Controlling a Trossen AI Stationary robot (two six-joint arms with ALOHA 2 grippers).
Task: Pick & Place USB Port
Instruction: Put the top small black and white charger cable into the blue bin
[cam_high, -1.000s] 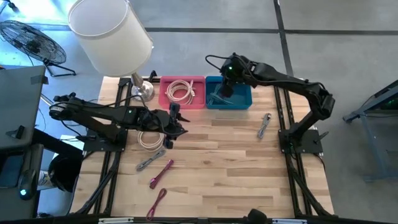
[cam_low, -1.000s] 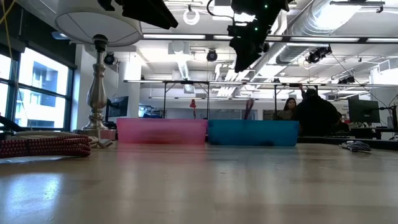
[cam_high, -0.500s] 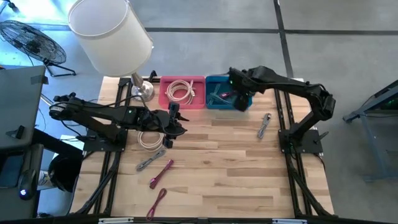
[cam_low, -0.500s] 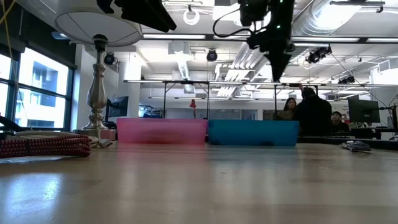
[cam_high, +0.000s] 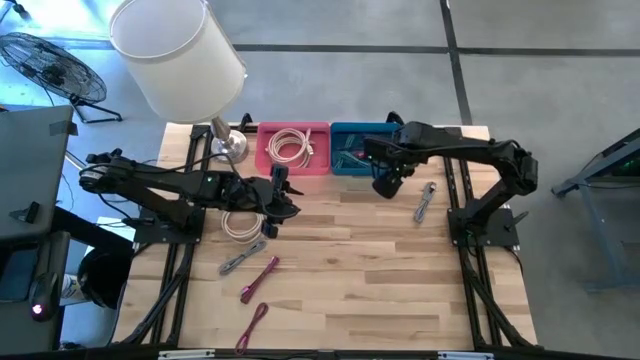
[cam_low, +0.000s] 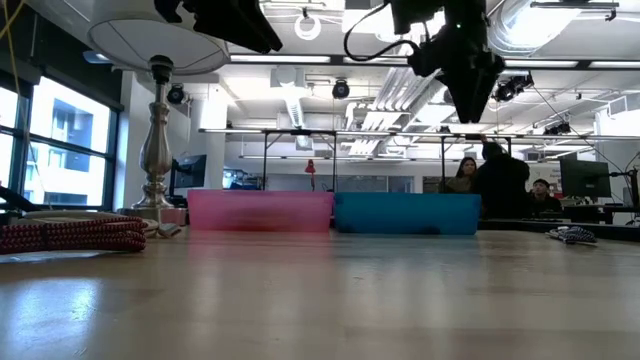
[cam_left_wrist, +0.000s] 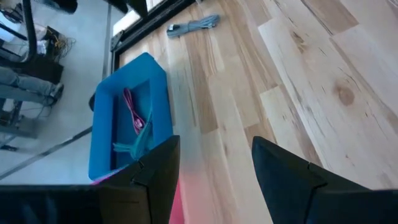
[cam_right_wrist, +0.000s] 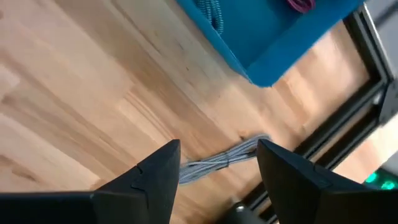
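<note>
Right pincer (cam_high: 383, 186) spread, empty, right of centre in high view, just below blue bin (cam_high: 350, 162). Grey USB cable (cam_high: 425, 200) lies on bench (cam_high: 350, 260) just right of it. Likely light, limp, slippery sheath; best pinch mid-bundle or at stiff plug. Left pincer (cam_high: 285, 197) idle left of centre, spread, empty.

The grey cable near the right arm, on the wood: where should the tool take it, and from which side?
Take the grey cable at its middle, coming straight down from above. It lies flat as a long thin bundle, clear of the blue bin, so the fingers can close across its narrow width. The right tool is open above the table beside it; the left tool waits, open.
</note>
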